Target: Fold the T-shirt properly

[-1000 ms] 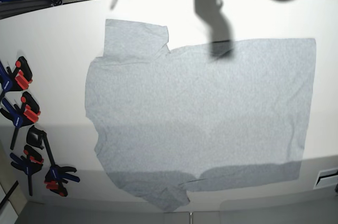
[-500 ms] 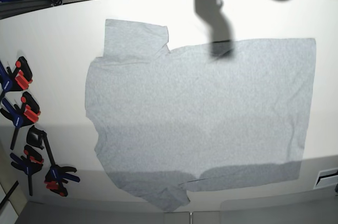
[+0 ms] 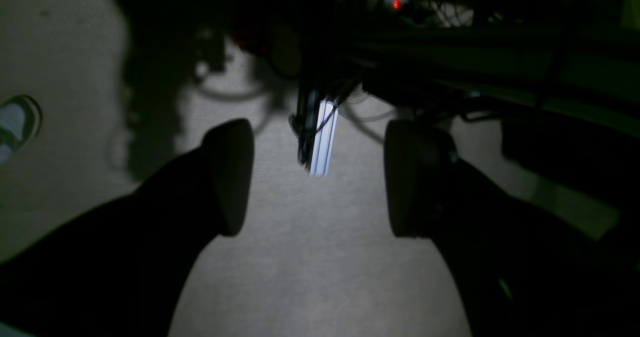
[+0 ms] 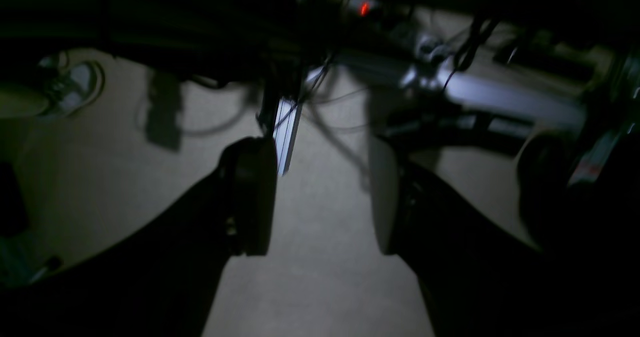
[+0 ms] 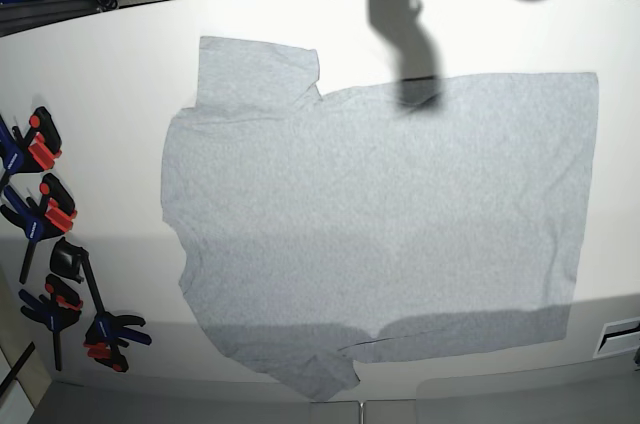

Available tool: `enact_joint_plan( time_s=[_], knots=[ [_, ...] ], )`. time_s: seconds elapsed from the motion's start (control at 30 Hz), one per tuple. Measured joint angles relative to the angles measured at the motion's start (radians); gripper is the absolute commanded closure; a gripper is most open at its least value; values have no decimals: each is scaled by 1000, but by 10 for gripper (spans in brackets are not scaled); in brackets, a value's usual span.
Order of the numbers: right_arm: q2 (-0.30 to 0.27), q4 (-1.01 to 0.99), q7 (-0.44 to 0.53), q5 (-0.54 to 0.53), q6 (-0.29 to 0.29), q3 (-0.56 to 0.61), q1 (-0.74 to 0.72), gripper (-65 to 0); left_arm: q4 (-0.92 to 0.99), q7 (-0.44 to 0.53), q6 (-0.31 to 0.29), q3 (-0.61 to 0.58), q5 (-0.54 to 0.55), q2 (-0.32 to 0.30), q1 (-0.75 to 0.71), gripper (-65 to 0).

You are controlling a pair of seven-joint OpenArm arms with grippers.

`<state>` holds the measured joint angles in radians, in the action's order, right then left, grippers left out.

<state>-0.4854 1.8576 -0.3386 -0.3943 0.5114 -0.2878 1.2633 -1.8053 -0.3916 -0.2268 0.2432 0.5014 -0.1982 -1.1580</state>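
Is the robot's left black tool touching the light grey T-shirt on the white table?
Apart. The left wrist view shows the black tool open over grey floor, no light grey T-shirt between its tips.

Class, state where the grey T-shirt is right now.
In the base view, the T-shirt lies mid-table, right of the clamps.

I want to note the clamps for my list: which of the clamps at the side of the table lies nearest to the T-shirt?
The lowest clamp, in the base view; its handle points toward the shirt, unlike the others.
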Motion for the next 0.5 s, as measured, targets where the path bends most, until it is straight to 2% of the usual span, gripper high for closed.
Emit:
enact_joint_plan(
  time_s=[0.07,0.17,0.27,0.33,0.4,0.5],
  knots=[
    [0,30,2,1,42,-24,0,-277,-53,-37,41,7,-1,1,0,-385],
    [0,76,6,2,99,-53,0,-277,-132,-64,44,45,-6,1,0,-385],
    [0,124,31,2,168,-76,-2,-277,-220,-140,43,114,-4,1,0,-385],
    [0,155,45,1,174,-84,-11,-277,-276,-181,43,164,-7,1,-1,-385],
    [0,181,42,2,174,-88,-31,-277,-330,-180,43,206,-5,-3,-3,-385],
    [0,218,41,2,174,-88,-79,-277,-399,-138,41,231,-4,-57,16,-385]
  ],
)
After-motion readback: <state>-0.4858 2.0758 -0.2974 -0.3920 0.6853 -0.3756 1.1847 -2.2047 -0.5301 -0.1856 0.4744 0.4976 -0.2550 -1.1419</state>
